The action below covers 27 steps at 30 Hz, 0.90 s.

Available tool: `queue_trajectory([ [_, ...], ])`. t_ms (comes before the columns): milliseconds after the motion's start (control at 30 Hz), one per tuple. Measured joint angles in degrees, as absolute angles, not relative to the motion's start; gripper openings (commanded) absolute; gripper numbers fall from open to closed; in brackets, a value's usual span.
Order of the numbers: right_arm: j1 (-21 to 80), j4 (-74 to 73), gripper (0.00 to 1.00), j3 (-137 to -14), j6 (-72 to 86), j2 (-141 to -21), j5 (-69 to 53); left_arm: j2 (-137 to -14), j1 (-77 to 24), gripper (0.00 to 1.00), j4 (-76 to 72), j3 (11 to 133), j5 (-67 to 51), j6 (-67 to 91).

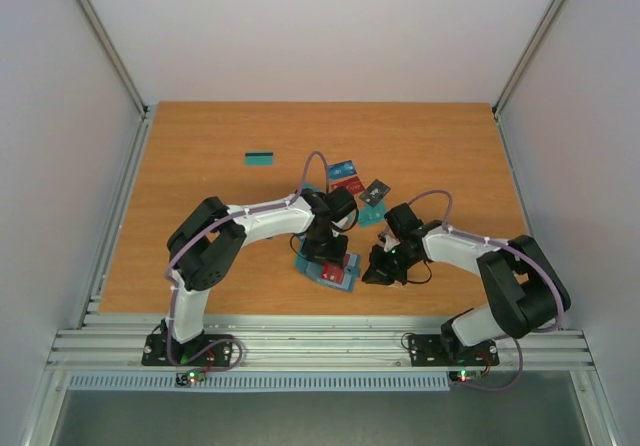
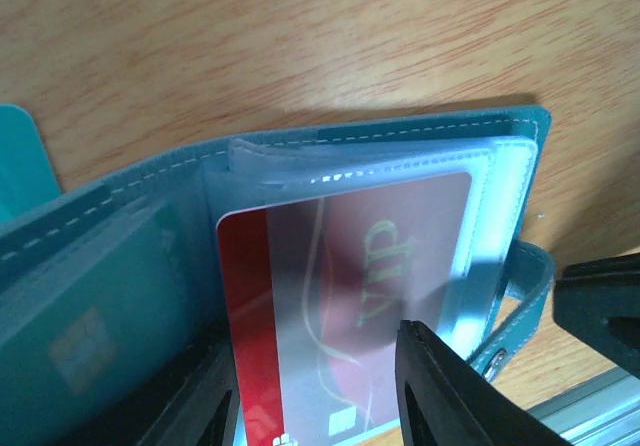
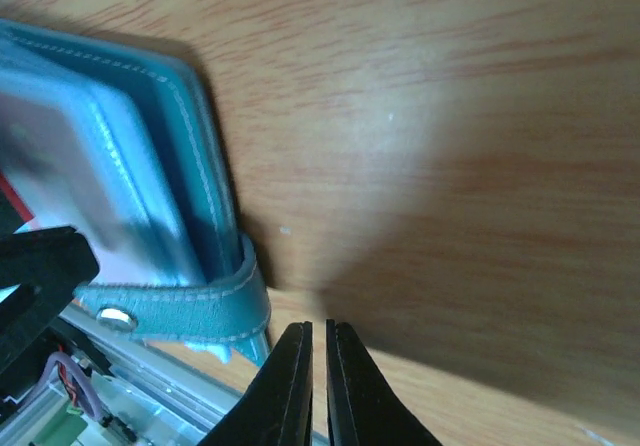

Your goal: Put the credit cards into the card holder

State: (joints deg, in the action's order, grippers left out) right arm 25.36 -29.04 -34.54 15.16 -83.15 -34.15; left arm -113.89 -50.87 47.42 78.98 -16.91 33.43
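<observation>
The card holder lies open near the table's front, teal outside, with clear sleeves inside. A red card sits partly inside one sleeve. My left gripper hangs right over it, its jaws apart with the red card showing between them. My right gripper is shut and empty, just right of the holder's strap. Loose cards lie behind: blue, red, black, teal, and one teal card far left.
The metal rail runs along the table's front edge, close in front of both grippers. Another teal card lies at the holder's left in the left wrist view. My right gripper's black body shows beside the holder's strap.
</observation>
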Motion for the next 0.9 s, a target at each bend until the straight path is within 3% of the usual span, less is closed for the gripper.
queue_trajectory([
  [633,25.3,-28.0,0.05,-39.6,14.3,-92.4,-39.3,-115.5,-50.9,0.43,49.3,81.8,-16.8,34.6],
  [900,23.8,-33.3,0.05,-44.2,10.0,-93.3,-34.4,-115.5,-50.9,0.52,48.8,81.8,-20.8,37.6],
])
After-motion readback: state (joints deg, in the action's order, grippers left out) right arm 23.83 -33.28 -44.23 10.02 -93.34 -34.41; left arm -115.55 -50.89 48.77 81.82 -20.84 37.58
